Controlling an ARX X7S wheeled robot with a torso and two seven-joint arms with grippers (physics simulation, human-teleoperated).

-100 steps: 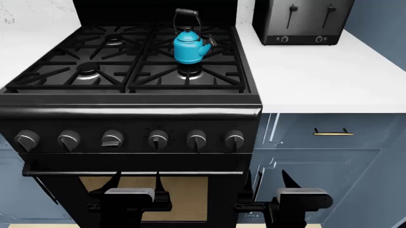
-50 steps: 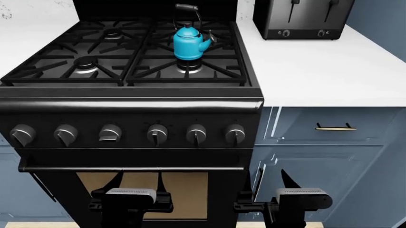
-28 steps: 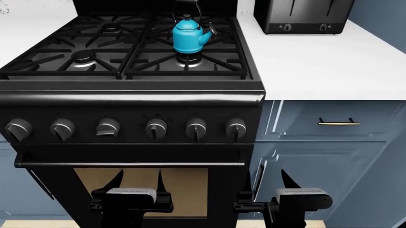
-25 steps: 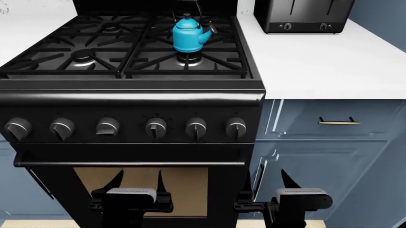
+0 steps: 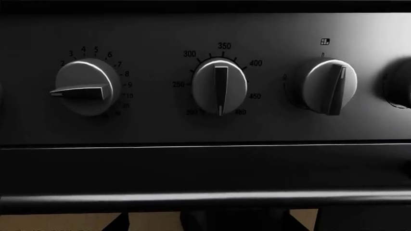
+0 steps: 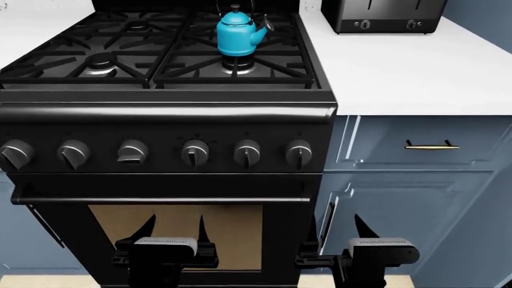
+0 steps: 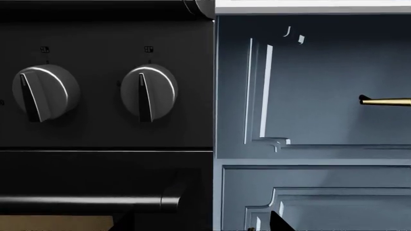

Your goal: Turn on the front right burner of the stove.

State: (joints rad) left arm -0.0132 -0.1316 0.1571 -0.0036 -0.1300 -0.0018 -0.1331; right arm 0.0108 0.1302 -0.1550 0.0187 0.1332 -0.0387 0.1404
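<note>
Stove (image 6: 160,129): glossy black range, fills the left and centre of the head view. Cast-iron grates on top, control panel below with six knobs in a row, bar handle (image 6: 160,200) under them, oven window (image 6: 176,234) lower still.

White counter (image 6: 416,66): adjoins the stove on its right. Blue-grey cabinet fronts below it, with a brass drawer pull (image 6: 431,145). Black toaster (image 6: 384,15) stands at the back of the counter, close beside the stove.

Front right burner (image 6: 238,65): silver-grey ring at the near right of the cooktop, under the grate prongs. Blue kettle (image 6: 237,34) sits on the grate just behind it, partly covering it from this angle. No flame visible.

Knobs: third knob from left (image 6: 132,151) has its pointer turned sideways; the left wrist view shows it (image 5: 84,87) lying horizontal beside a numbered scale. The oven knob (image 5: 220,86), marked to beyond 450, points straight down. The rightmost knob (image 6: 298,153) and its neighbour (image 6: 246,153) hang near vertical.

Left gripper (image 6: 164,255) and right gripper (image 6: 376,255): both low at the front edge of the head view, well apart from the knob row, touching nothing. Fingertips are in view; both grippers are spread.
</note>
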